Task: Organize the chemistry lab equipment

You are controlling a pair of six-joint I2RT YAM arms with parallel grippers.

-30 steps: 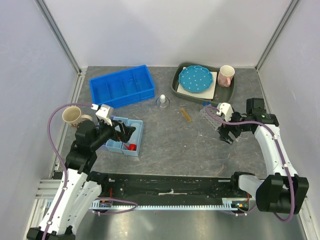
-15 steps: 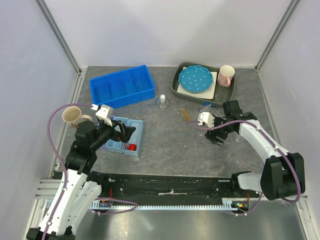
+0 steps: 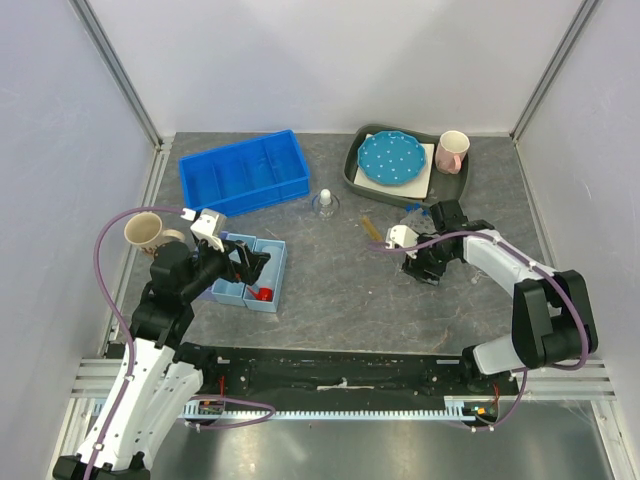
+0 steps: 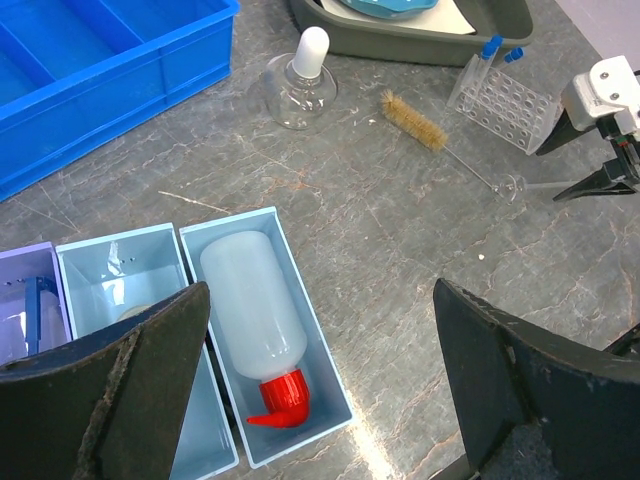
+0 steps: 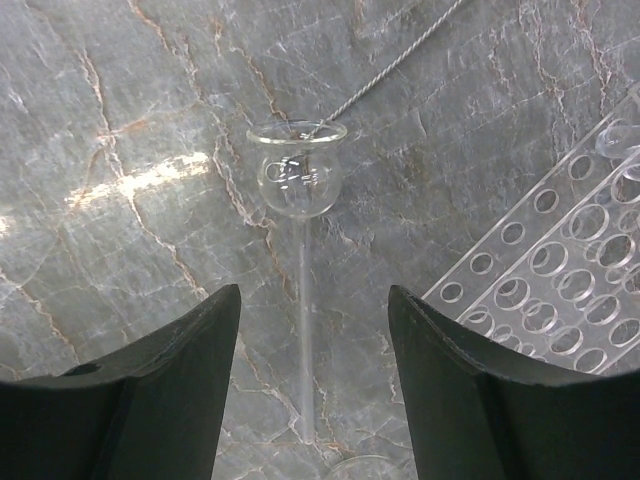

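So the glass thistle funnel (image 5: 302, 185) is lying flat on the grey table, right of centre. It's a round bulb with a flared mouth and a long skinny stem. The right gripper (image 5: 313, 300) is down over it with its fingers spread, one on each side of the stem. There's a clear gap on both sides, so nothing's pinched.

The twisted wire handle of the test tube brush (image 4: 415, 118) runs right up to the funnel's mouth, and the amber bristle end sits farther off to the left. Just far of the funnel is the clear tube rack (image 4: 505, 105), with a couple of blue-capped tubes (image 4: 491, 47) standing in its far end.

Around the middle of the table, toward the far side, the white-capped dropper bottle (image 4: 305, 80) stands upright by itself.

Over on the near left, the red-capped squeeze bottle (image 4: 250, 300) lies on its side in a small light blue bin (image 4: 320, 335), cap pointing near. The left gripper (image 4: 320, 290) hangs above that bin with its fingers wide apart, holding nothing.

Other stuff:
- A big blue divided crate (image 4: 100, 70) sits far left.
- A grey tray (image 4: 430, 35) sits far right, with the blue polka-dot plate (image 3: 391, 158) and a pink mug (image 3: 452, 152) in it.
- A beige mug (image 3: 143, 231) stands at the left edge.
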